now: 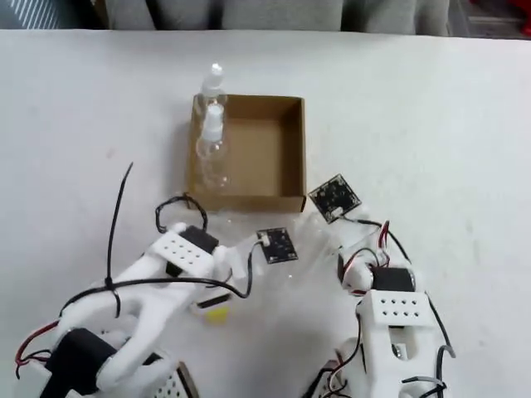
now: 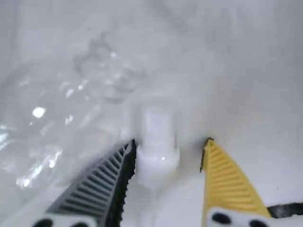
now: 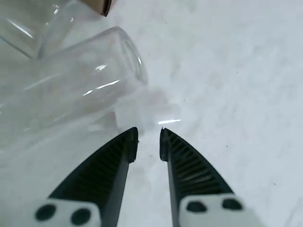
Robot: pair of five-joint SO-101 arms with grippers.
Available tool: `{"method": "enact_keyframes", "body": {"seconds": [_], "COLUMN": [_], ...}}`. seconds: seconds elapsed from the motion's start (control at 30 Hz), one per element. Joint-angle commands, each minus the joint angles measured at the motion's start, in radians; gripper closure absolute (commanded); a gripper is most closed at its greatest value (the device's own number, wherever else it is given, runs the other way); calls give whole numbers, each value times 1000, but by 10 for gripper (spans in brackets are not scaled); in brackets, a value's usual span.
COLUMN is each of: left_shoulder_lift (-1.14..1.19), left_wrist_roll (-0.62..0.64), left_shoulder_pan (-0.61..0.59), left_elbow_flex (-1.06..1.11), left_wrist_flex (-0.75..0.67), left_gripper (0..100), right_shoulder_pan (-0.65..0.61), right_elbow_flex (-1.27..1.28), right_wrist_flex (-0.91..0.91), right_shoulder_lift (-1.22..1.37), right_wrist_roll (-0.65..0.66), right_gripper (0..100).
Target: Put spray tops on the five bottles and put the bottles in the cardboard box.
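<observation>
**Both arms low at table, spray top between left fingers**

Lowered to the surface: left gripper [image 2: 170,142], grey and yellow fingers apart, white plastic spray top [image 2: 157,158] between them, touching the grey one. Likewise low: right gripper [image 3: 148,131], black fingers narrowly apart, gripping nothing. Underneath: white table [image 1: 431,124]. Beyond the arms: brown cardboard box [image 1: 261,153], open, two topped clear bottles [image 1: 212,153] inside. Ahead of right fingers: clear plastic bottle [image 3: 71,97], lying down.

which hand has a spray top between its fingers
The left hand: a white spray top sits between its fingers, touching the grey one and clear of the yellow one. The right hand has a narrow empty gap between its black fingers.
</observation>
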Motion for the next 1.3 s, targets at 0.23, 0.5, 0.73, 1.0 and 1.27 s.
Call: {"method": "enact_keyframes", "body": {"seconds": [0.23,0.5,0.73,1.0,1.27], "left_shoulder_lift": [5,-5,-113,-509,-786], "left_wrist_roll": [3,3,8,14,14], "left_shoulder_pan": [87,87,88,30,-300], "left_elbow_flex": [-41,-25,-12,92,109], "left_wrist_flex": [-8,46,147,242,269], "left_gripper": [976,980,980,980,980], "right_shoulder_pan": [-8,-4,15,16,8], "right_elbow_flex": [-5,-14,-207,-443,-543], "right_wrist_flex": [-12,-8,211,430,469], "right_shoulder_lift": [-4,-4,4,5,58], "right_wrist_roll": [-6,-6,5,103,-15], "right_gripper": [933,933,933,931,933]}}
